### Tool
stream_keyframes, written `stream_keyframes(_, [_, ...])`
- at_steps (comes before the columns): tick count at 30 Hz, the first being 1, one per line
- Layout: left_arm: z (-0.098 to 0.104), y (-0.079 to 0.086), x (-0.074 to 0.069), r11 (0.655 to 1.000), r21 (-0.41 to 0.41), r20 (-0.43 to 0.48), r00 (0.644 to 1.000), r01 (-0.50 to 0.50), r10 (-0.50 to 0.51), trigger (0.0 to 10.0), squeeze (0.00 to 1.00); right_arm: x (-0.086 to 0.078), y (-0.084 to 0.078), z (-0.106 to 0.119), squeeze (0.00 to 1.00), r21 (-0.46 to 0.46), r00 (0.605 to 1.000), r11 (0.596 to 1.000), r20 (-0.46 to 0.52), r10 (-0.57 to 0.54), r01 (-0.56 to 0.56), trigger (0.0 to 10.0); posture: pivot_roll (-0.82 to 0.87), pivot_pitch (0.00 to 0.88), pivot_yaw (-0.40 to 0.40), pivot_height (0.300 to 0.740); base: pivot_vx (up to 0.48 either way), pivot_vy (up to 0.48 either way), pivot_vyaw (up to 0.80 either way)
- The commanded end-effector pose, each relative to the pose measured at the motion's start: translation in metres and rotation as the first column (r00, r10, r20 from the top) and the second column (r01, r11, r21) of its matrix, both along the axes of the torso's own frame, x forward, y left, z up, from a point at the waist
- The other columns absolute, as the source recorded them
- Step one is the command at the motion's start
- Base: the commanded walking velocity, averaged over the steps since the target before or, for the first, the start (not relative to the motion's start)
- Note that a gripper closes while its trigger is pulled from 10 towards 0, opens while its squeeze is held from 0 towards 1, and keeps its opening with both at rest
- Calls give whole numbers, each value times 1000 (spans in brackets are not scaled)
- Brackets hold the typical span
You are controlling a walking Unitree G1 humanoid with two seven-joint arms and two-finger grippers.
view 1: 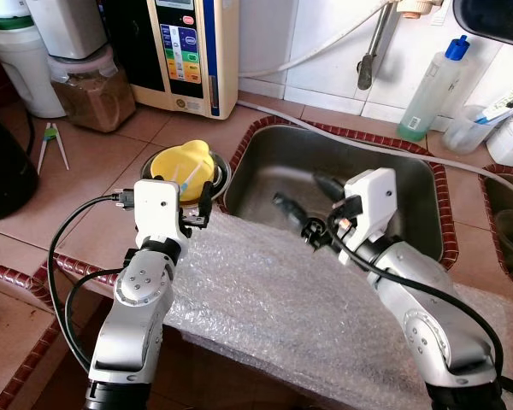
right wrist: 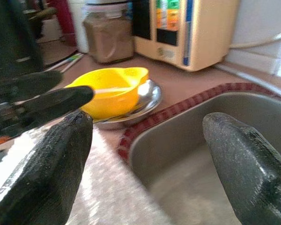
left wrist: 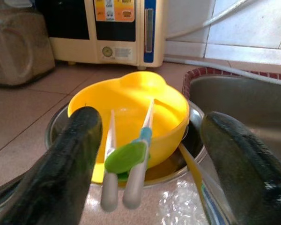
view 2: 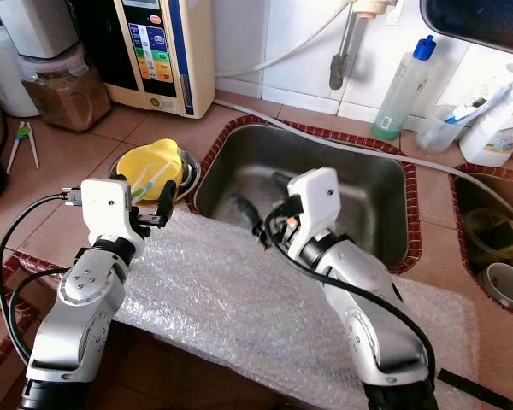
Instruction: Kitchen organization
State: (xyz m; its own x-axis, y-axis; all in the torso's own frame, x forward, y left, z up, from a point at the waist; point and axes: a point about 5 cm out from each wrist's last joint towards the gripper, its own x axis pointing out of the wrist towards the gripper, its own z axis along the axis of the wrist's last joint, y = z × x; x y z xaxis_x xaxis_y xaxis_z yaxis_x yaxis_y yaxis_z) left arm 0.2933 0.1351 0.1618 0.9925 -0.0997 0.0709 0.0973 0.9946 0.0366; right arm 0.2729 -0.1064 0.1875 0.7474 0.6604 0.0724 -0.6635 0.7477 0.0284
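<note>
From the head views, the left gripper [view 1: 193, 203] hovers open just before a yellow bowl [view 1: 181, 164] sitting in a steel dish [view 2: 186, 162] beside the sink [view 1: 410, 184]; the right gripper [view 1: 301, 213] hangs open over the sink's near edge, above bubble wrap [view 1: 274, 299].

The left wrist view shows chopsticks [left wrist: 131, 159] leaning in the bowl, between spread fingers [left wrist: 61, 164].

The right wrist view shows its fingers [right wrist: 243, 159] wide apart.
</note>
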Motion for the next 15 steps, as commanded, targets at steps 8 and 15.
stream_keyframes(8, [-5,5,6,1000,14,-42,999,-7,7,0,0,-2,7,4,0,-9,993,993,-5,121,-121,10000,-85,39,4,740,0,0,0])
stream_keyframes(15, [-9,3,9,999,29,-73,997,23,-21,0,0,-4,5,-2,0,-32,989,989,-32,141,-142,10000,-75,33,4,740,0,0,0])
